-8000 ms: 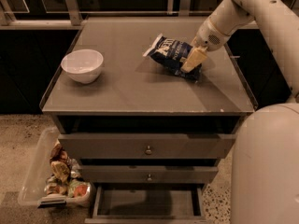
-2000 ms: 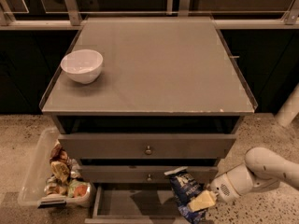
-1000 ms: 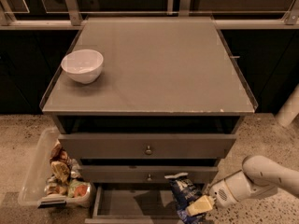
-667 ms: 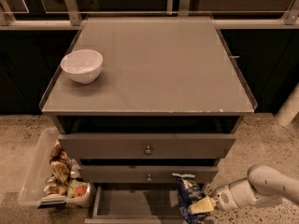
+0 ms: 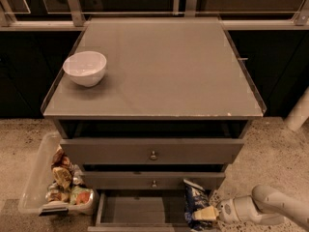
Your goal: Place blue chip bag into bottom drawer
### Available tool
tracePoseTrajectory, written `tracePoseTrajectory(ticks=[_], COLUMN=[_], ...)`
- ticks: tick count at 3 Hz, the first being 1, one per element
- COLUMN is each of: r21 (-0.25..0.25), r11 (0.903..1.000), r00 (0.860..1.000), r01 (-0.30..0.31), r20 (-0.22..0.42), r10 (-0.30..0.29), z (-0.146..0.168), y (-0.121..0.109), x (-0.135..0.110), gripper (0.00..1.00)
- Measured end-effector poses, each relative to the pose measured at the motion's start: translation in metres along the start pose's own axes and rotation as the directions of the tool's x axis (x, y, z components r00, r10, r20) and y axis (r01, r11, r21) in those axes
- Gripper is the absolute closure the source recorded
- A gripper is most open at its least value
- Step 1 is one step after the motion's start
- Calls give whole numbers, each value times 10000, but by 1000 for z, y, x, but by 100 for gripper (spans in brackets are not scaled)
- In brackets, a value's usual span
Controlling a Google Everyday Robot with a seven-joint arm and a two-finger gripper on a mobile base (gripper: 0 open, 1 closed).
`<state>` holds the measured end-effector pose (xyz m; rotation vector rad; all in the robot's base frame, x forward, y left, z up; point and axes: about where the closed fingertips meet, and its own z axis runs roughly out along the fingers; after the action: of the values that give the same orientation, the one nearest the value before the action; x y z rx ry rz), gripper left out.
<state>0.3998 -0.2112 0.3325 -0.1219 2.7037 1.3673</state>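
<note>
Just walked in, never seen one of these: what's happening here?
A robot arm reaches in low from the right. Its end effector grips a blue chip bag, held upright at the right end of the open bottom drawer, not yet let go. A white bowl sits on the cabinet top, and a clear bin of wrappers stands beside the drawers.

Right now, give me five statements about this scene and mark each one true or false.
1. The white bowl sits on the left side of the cabinet top. True.
2. The bottom drawer is closed. False: it is pulled open.
3. The blue chip bag lies on the cabinet top. False: it is at the bottom drawer's right end.
4. The end effector is low, beside the bag. True.
5. The clear bin is empty. False: it holds snack wrappers.
</note>
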Motion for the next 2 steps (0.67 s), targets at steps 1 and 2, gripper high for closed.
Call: tracePoseTrajectory(ticks=[1, 2], r21=[-93, -128], r11=[9975, 9971], r00=[9974, 9970], r01=[-703, -756], r20=[-163, -184], r10=[702, 753], z=[29, 34], y=[-30, -33], x=[-1, 1], gripper=[100, 100])
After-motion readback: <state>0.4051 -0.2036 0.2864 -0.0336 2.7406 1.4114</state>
